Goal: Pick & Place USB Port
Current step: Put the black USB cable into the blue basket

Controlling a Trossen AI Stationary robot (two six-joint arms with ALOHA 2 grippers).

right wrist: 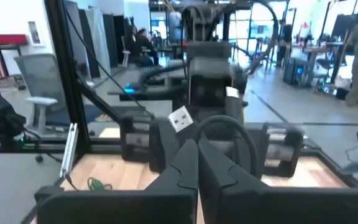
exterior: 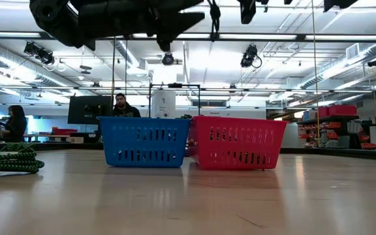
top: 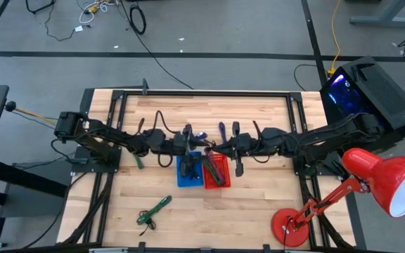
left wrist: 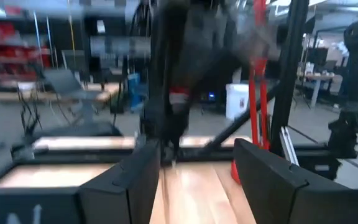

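Both arms meet above the middle of the table, over a blue basket (top: 180, 184) (exterior: 143, 141) and a red basket (top: 213, 186) (exterior: 237, 142) that stand side by side with cables in them. My right gripper (top: 214, 145) (right wrist: 197, 149) is shut on a black USB cable (right wrist: 230, 122), whose silver plug (right wrist: 180, 118) stands just past the fingertips. My left gripper (top: 192, 140) (left wrist: 194, 180) faces it, open with nothing between its fingers. Both grippers point about level, well above the baskets. My right gripper pinches the black cable just behind its plug (right wrist: 185, 127) between the tips of its two shut fingers. The fingers lie about level, coming from the table's right. The plug sticks up past the tips, the cable arcs in a slack loop beside them, all clear of the table.
A coiled green cable (top: 153, 209) (exterior: 8, 160) lies on the table near the front left. A red desk lamp (top: 371, 176) stands at the front right on its round base (top: 290, 225). A black frame (top: 202, 93) runs along the table's far side. People sit in the room beyond.
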